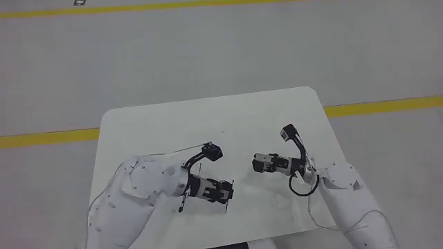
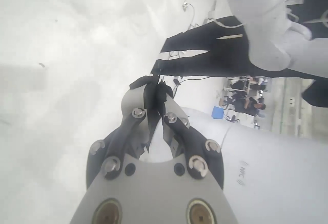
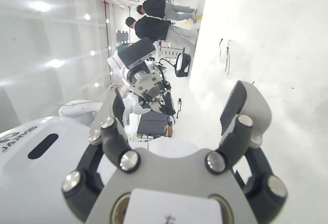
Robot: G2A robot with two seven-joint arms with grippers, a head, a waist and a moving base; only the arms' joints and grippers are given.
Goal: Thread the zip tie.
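The white table [image 1: 208,117] carries both arms over its near half. The left gripper [image 1: 227,192] sits at about 6 o'clock from the table's centre, close to the front edge. Its fingers [image 2: 143,97] are clenched together on a black zip tie [image 2: 153,107]. In the top view the zip tie shows as a thin dark line crossing the fingertips, running roughly from 12 to 6 o'clock with a short length sticking out on either side. In the left wrist view the strap runs back between the two pads towards the gripper's body, and a crumpled dark end pokes out past the fingertips. The right gripper [image 1: 255,162] lies at about 3 o'clock from the table's centre, toward 2 o'clock from the left gripper and apart from it, and it points towards it. It is released: its fingers [image 3: 232,104] stand wide apart with nothing between the ribbed pads. Two thin dark strips [image 3: 227,61] lie side by side on the table surface, away from both grippers; they are too small to tell what they are.
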